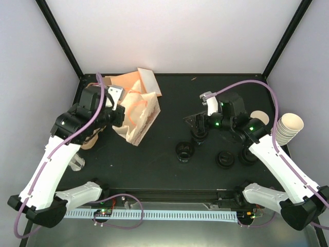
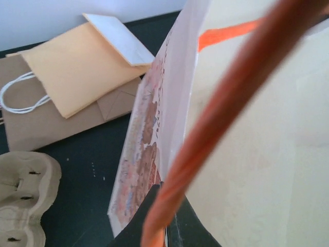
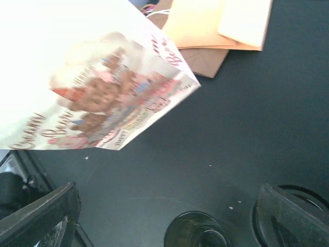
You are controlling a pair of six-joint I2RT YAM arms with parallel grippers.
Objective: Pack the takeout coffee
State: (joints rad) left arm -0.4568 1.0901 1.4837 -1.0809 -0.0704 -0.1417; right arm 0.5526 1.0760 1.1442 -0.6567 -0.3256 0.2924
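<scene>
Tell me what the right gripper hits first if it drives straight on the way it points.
Probably the small black round piece just ahead, centred in front of the open right gripper. Beyond it, bare dark table, then the printed white bag. Depth is unclear.

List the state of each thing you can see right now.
left hand: shut on orange handle.
right hand: open, empty.
printed bag: tilted, held by that handle.
brown bag: lying flat, folded.
cup stack: nested, untouched.
</scene>
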